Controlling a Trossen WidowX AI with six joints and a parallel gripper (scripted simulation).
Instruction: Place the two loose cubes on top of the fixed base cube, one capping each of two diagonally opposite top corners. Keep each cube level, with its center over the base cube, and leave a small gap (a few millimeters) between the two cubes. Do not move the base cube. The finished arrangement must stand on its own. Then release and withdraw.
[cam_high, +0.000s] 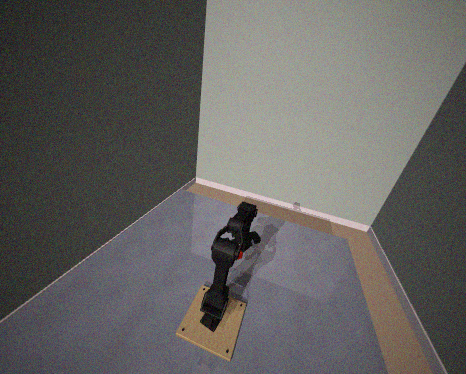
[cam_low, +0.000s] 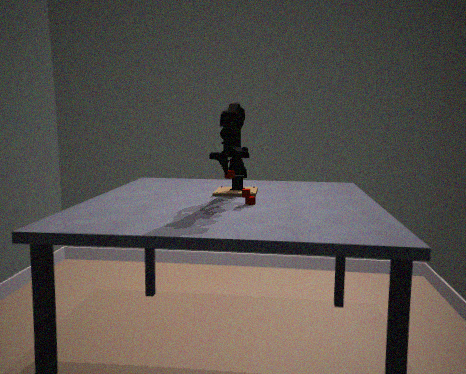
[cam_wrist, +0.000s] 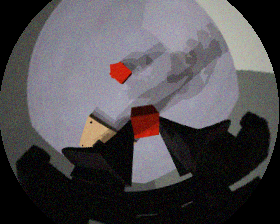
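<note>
My gripper (cam_low: 230, 172) (cam_wrist: 144, 120) is shut on a red loose cube (cam_low: 229, 174) (cam_wrist: 145, 123), held in the air above the table. In the exterior view, a second red cube (cam_low: 246, 192) shows just above and left of a lower red cube (cam_low: 250, 200). It appears to sit offset on that lower one, likely the base cube, but the contact is too small to confirm. In the wrist view, they seem to merge into one red shape (cam_wrist: 120, 72) ahead and left of the held cube. In the top view, the arm hides them; a bit of red (cam_high: 240, 255) shows beside it.
The arm stands on a wooden mounting board (cam_high: 195, 330) (cam_low: 220, 192) (cam_wrist: 92, 132) on the blue-grey table (cam_high: 125, 300) (cam_low: 310, 220) (cam_wrist: 65, 75). The arm casts a long shadow across the table. The near table edge (cam_low: 225, 241) shows in the exterior view.
</note>
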